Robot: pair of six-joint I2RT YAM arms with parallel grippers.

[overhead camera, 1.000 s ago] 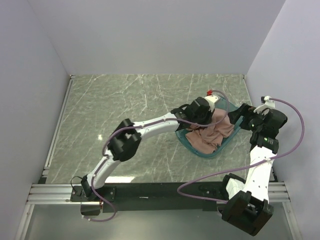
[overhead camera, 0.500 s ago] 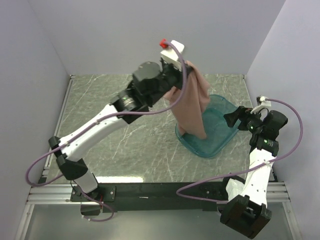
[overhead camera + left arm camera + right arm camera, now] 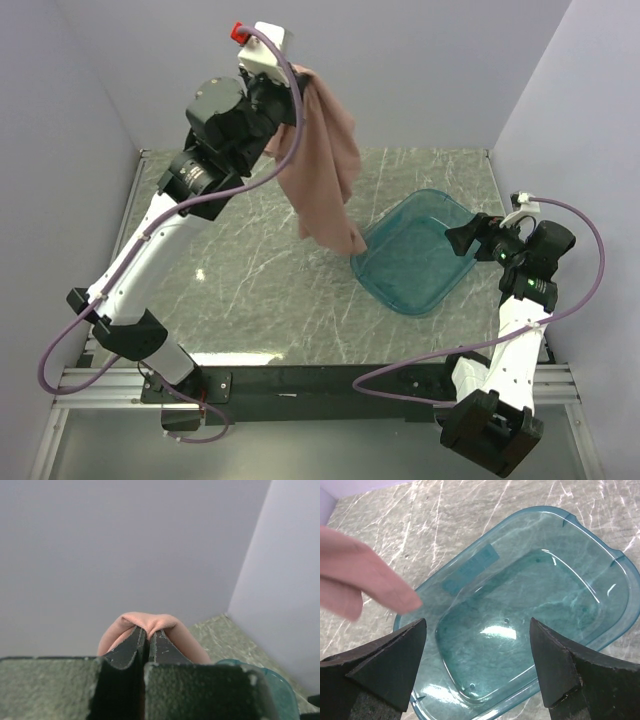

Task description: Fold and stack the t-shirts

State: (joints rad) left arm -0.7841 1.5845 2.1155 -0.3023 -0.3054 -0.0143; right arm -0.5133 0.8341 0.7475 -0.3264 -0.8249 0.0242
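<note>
A dusty-pink t-shirt (image 3: 325, 165) hangs bunched in the air over the middle of the table, its lower end near the left rim of the tub. My left gripper (image 3: 296, 88) is raised high at the back and shut on the shirt's top fold (image 3: 147, 621). My right gripper (image 3: 462, 238) hovers at the tub's right side, open and holding nothing. In the right wrist view the shirt's hanging end (image 3: 360, 582) shows blurred at the left, above the tub.
A translucent teal plastic tub (image 3: 385, 270) stands on the marbled green tabletop at the right, with nothing in it (image 3: 560, 517). White walls close the table at the back and both sides. A metal rail runs along the near edge.
My left arm has lifted the shirt out of the tub and swung it up and to the left. The tub now holds nothing. The right gripper has barely moved.
</note>
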